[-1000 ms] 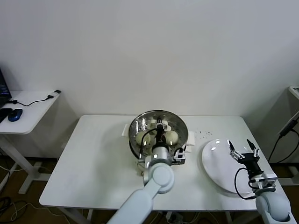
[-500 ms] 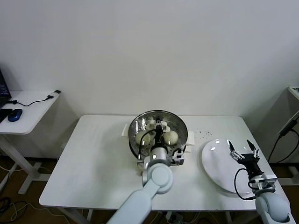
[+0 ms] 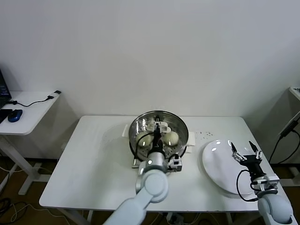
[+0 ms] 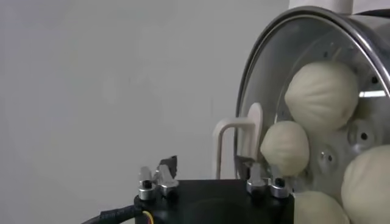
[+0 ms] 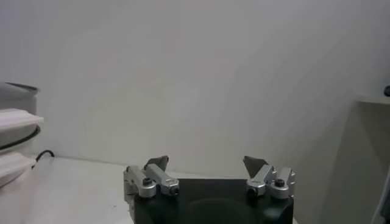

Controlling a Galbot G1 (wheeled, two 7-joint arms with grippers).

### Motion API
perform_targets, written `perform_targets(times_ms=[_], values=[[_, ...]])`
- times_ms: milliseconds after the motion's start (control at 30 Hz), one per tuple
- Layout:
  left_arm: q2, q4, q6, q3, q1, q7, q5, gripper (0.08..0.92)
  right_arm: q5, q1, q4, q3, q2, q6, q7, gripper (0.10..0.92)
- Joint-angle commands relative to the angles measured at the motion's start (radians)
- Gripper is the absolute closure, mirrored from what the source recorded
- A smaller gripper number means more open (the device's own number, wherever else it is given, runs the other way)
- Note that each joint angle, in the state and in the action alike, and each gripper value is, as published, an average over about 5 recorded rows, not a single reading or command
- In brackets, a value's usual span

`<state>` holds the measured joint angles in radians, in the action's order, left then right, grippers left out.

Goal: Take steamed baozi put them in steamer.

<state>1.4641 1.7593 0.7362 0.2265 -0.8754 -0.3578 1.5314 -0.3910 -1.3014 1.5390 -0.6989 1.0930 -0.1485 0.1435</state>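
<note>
The shiny steel steamer (image 3: 180,125) stands on its white cooker base at the table's middle. Several cream-white baozi lie inside it, among them one at the near left (image 3: 145,138) and one at the near right (image 3: 172,137). My left gripper (image 3: 158,130) hangs over the steamer's near side, open and empty. In the left wrist view the gripper (image 4: 206,164) is beside the steamer's rim (image 4: 259,67), with baozi (image 4: 321,94) behind it. My right gripper (image 3: 245,151) is open and empty above the white plate (image 3: 216,165); it also shows in the right wrist view (image 5: 205,162).
The flat white plate lies at the table's right front. Small dark specks (image 3: 204,134) dot the table right of the steamer. A side desk (image 3: 28,115) with a mouse and cable stands far left. The cooker's edge (image 5: 15,122) shows in the right wrist view.
My left arm has drawn back a little toward the near left, its gripper now opening over the steamer. The right arm has not moved.
</note>
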Motion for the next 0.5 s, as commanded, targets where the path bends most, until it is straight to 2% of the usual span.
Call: perform_targets(times_ms=[33, 133, 233, 367, 500], values=[[-0.135, 0.252, 0.046, -0.026, -0.07, -0.012, -0.083, 0.32, 0.006, 0.002, 0.0, -0.004, 0.001, 0.007, 0.0, 0.203], [-0.179, 0.326, 0.04, -0.062, -0.112, 0.019, -0.154, 0.236, 0.024, -0.001, 0.007, -0.01, 0.001, 0.025, 0.003, 0.203], [-0.24, 0.394, 0.008, -0.122, -0.169, 0.081, -0.278, 0.188, 0.046, -0.009, 0.021, -0.019, -0.002, 0.058, 0.019, 0.203], [-0.322, 0.456, -0.149, -0.271, -0.263, 0.187, -0.469, 0.178, 0.07, -0.021, 0.041, -0.04, -0.003, 0.097, 0.05, 0.203], [-0.358, 0.465, -0.296, -0.453, -0.365, 0.348, -0.791, 0.177, 0.074, -0.03, 0.064, -0.054, 0.008, 0.119, 0.062, 0.203]])
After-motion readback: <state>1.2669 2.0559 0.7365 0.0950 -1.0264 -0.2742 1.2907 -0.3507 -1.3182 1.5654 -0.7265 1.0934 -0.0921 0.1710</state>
